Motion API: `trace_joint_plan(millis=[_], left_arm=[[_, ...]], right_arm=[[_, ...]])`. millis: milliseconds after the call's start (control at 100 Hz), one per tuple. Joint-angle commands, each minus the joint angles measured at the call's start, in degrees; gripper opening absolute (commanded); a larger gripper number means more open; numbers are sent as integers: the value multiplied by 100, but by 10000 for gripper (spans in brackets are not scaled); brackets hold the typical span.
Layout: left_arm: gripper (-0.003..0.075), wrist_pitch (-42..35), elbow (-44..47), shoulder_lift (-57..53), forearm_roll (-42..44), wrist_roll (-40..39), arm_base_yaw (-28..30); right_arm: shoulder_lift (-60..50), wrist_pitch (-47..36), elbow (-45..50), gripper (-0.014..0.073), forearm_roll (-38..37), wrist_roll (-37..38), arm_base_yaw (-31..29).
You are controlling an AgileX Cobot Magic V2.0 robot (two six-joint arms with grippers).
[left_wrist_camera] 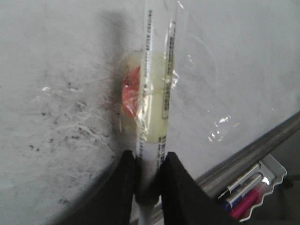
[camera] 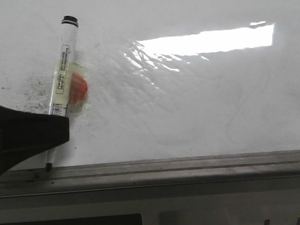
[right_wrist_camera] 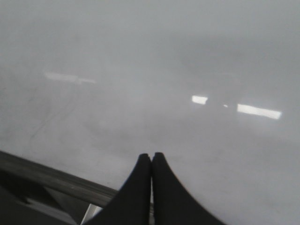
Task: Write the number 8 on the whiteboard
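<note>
The whiteboard [camera: 200,104] fills the front view, glossy with glare and grey smudges, with a grey metal rail [camera: 184,166] along its near edge. No number 8 shows on it. My left gripper [left_wrist_camera: 149,161] is shut on a white marker [camera: 63,72] wrapped in clear tape with a red patch [camera: 78,88]. The marker's black end points up and its tip [camera: 49,166] sits low on the board, just above the rail. The left gripper's black body [camera: 24,135] hides the marker's lower part, just above the tip. My right gripper [right_wrist_camera: 151,157] is shut and empty over the board [right_wrist_camera: 164,84].
Dark specks and scratchy residue [camera: 36,91] lie left of the marker. A tray [left_wrist_camera: 255,187] with several markers sits below the rail in the left wrist view. Faint curved lines [camera: 239,112] show on the board's right part.
</note>
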Motion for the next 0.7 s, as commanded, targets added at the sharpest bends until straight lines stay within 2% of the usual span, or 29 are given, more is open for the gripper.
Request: trace_joint_plan(millis=[0, 60, 110, 180, 280, 350, 490, 600, 690], left_arm=[[-20, 3, -102, -434, 351, 322, -2], [-20, 270, -102, -662, 444, 720, -2], [-20, 548, -130, -880, 475, 1081, -2], [-20, 978, -232, -1103, 539, 1469, -2], [-20, 1628, -456, -1365, 740, 2167, -2], [-20, 1881, -628, -1448, 873, 2437, -2], [-20, 1927, -886, -1439, 1445, 2651, -2], [-20, 1916, -981, -1379, 1713, 2651, -2], [-20, 1916, -1007, -1375, 1923, 2651, -2]], right_arm=[[496, -387, -484, -61, 388, -732, 359], [838, -387, -732, -46, 844, -1203, 659], [1097, -387, -906, 0, 1167, -1462, 885], [1442, -410, -1123, 129, 1392, -1579, 1176], [1893, -422, -1378, 374, 1422, -1579, 1502], [2180, -434, -1506, 463, 1521, -1590, 1728], [2710, -715, -1663, 425, 1530, -1589, 2423], [3061, -1580, -1668, 406, 1516, -1589, 3153], [3334, -2176, -1705, 406, 1516, -1589, 3503]])
